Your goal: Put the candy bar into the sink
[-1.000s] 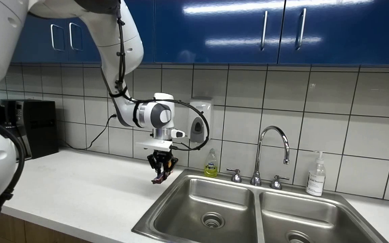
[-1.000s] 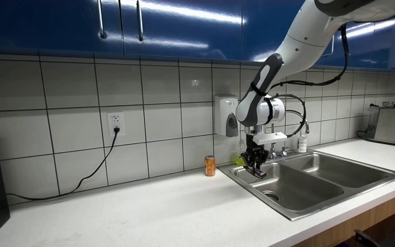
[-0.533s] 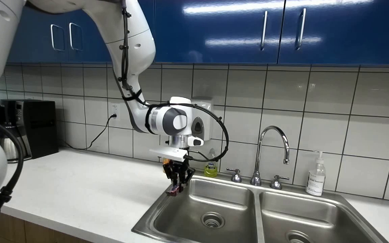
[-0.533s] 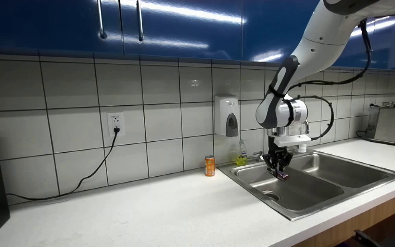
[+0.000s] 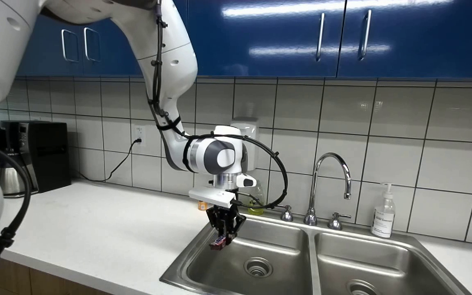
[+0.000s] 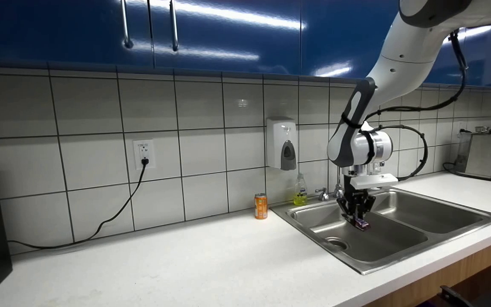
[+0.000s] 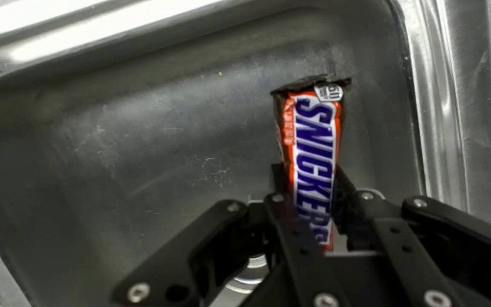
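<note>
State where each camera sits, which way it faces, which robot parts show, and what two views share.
Exterior view: outside the robot, facing a white tiled wall and double-basin steel sink; white jointed arm enters from left.
Exterior view: also outside, facing that wall; orange cylindrical can midway, arm from upper right.
Wrist view: on the wrist, looking down into the sink; black fingers hold an oblong brown-wrapped candy bar.
Both exterior views share wall, sink, can, arm and fingers.

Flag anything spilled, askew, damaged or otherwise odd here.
Nothing major stands out. The candy bar is pinched in the gripper over the sink, no clear tear visible; the orange can stands upright. Only a tiny yellow speck and pale, scratch-like marks mar the gray basin in the wrist view.
</note>
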Robot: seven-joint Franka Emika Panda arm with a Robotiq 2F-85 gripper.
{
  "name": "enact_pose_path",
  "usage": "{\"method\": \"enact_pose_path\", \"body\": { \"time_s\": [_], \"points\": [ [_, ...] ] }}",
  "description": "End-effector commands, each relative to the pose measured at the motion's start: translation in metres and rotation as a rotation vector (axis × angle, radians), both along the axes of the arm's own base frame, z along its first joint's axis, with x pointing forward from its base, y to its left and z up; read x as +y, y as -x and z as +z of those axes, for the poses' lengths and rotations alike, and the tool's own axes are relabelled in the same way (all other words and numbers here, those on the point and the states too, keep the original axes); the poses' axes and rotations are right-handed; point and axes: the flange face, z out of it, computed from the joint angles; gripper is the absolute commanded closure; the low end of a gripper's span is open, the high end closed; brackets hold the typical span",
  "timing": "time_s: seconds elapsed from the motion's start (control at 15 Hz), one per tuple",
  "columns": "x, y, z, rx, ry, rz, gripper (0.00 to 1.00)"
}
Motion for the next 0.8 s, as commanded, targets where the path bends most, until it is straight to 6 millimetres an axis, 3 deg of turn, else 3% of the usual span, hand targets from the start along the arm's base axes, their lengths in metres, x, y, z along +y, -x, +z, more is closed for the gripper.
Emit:
{"method": "enact_pose_path", "body": {
  "time_s": [0.0, 0.53, 0.73],
  "points": [
    [-0.011, -0.010, -0.025, -0.012, 0.001, -0.009, 0.93],
    [-0.035, -0.027, -0.086, 0.013, 0.019, -0.026, 0.93],
    [-0.037, -0.032, -0.099, 0.022, 0.020, -0.031, 0.93]
  ]
}}
